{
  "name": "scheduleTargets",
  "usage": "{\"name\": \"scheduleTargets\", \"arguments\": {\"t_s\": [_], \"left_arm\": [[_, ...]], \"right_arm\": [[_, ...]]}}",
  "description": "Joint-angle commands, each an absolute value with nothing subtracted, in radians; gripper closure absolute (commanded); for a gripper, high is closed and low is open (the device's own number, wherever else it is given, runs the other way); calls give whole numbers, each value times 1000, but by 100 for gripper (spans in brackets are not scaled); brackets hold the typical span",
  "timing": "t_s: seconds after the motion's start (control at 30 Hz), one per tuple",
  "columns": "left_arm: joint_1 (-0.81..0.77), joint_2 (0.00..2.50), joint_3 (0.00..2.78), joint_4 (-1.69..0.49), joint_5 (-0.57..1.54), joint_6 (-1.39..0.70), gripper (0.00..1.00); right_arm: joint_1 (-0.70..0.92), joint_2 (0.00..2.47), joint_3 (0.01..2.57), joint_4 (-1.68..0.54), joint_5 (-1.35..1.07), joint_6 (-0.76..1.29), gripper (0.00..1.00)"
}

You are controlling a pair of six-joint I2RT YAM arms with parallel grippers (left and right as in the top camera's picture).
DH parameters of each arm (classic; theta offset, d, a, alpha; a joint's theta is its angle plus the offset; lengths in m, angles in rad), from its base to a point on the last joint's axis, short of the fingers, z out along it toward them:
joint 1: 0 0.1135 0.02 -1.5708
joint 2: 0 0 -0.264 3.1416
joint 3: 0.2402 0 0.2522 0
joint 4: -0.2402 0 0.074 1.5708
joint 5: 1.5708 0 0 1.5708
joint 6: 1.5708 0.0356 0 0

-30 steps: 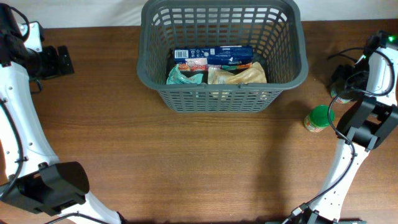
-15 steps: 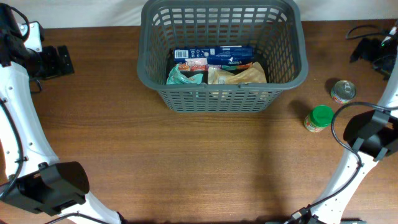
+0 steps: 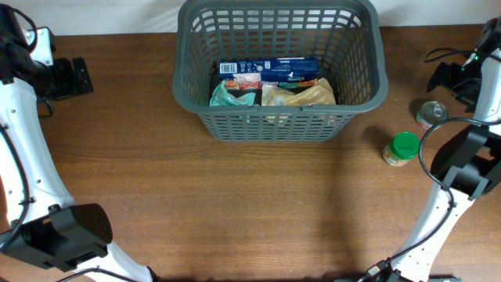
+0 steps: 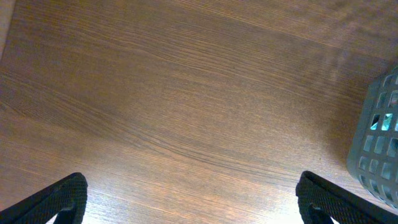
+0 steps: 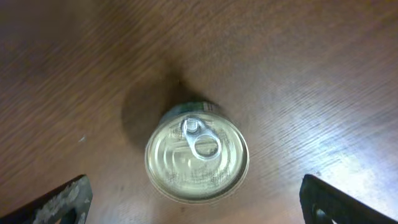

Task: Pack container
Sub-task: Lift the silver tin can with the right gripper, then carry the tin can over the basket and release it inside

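The large dark grey plastic basket (image 3: 274, 125) with slotted walls stands at the far middle of the brown wooden table (image 3: 235, 204), between the two arms. It already holds a blue cardboard box (image 3: 270, 70), a teal packet (image 3: 231, 95) and a pale tan bag (image 3: 301, 94).

The right gripper (image 5: 198, 214) hangs straight over a silver tin can (image 5: 196, 152) with a ring-pull lid, at the far right of the table. Its fingers are spread wide to either side and hold nothing, which looks like a line-up for a grasp from above. A small jar with a green lid (image 3: 401, 149) sits just beside the can, nearer and to the left. It is close enough that a finger coming down on that side might nudge it.

The left gripper (image 4: 199, 210) is also wide and empty. It is parked at the far left over bare wood (only a corner of the basket shows in its view), clear of the route from can to basket.
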State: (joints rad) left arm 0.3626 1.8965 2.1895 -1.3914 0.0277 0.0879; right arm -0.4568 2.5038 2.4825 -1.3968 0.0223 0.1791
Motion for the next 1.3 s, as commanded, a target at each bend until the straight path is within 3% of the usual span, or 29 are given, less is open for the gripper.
{"name": "scheduleTargets", "arguments": {"t_s": [0.0, 0.4, 0.83, 1.27], "left_arm": [[369, 1892, 2186, -1390, 38, 79, 1], [369, 1892, 2186, -1390, 38, 79, 1], [369, 1892, 2186, -1390, 38, 79, 1], [369, 1892, 2186, -1390, 38, 79, 1]], "right_arm": [[-463, 2509, 2388, -1344, 35, 173, 1], [-465, 2509, 2166, -1167, 33, 172, 1], [-465, 2509, 2153, -1155, 27, 169, 0], [-465, 2509, 2153, -1162, 27, 170, 13]]}}
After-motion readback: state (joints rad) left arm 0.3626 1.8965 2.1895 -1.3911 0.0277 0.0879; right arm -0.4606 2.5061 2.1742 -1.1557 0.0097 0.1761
